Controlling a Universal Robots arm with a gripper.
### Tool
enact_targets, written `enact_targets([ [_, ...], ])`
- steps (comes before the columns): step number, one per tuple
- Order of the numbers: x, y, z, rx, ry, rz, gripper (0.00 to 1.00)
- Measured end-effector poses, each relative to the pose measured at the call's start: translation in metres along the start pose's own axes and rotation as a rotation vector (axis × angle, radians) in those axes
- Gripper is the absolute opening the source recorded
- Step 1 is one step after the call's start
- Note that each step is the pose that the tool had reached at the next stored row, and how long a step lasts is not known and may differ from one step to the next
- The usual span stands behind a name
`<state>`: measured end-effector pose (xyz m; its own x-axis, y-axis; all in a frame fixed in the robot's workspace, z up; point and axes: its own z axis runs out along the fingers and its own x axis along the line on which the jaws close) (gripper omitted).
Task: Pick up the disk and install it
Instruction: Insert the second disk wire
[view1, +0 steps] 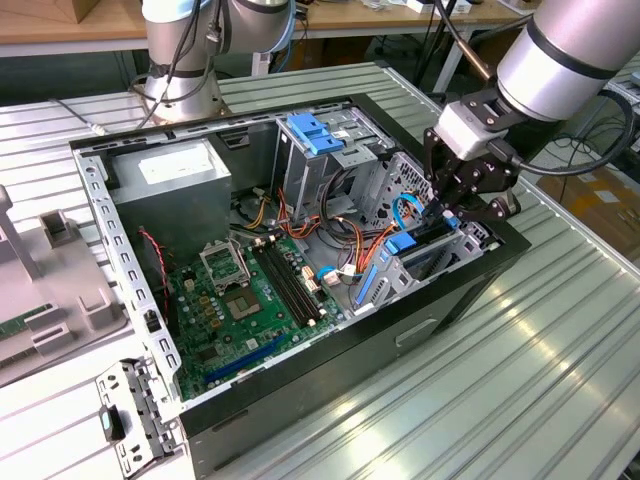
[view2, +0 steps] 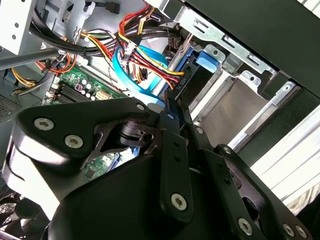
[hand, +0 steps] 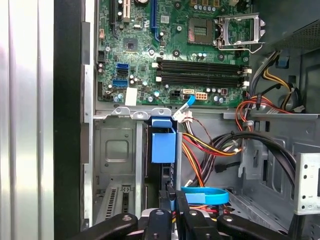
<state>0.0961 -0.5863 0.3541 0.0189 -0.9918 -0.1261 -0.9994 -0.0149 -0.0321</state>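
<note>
The disk (view1: 432, 238) is seen standing on edge in the drive cage (view1: 455, 262) at the case (view1: 400, 330) front, its blue rail (hand: 163, 141) showing in the first wrist view. It is touched by the closed tool (view1: 447, 212) from above, beside orange and blue cables (view2: 145, 62).

One open computer case (view1: 420, 330) is seen on one ribbed metal tabletop (view1: 520, 390). Inside it, one green motherboard (view1: 240, 310), one grey power supply (view1: 175, 180) and one light-blue plastic bracket (view1: 315, 132) can be counted. One disk (view1: 435, 240) is seated upright in the drive cage. One processor socket (hand: 239, 29) and four memory slots (hand: 200, 72) are shown in the first wrist view. One robot gripper (view1: 452, 205) is present.
</note>
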Motion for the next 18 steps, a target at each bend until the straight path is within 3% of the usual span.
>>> enact_targets([
  [18,0.0014,-0.0007,0.0107,-0.0004,0.0002,-0.003,0.16],
])
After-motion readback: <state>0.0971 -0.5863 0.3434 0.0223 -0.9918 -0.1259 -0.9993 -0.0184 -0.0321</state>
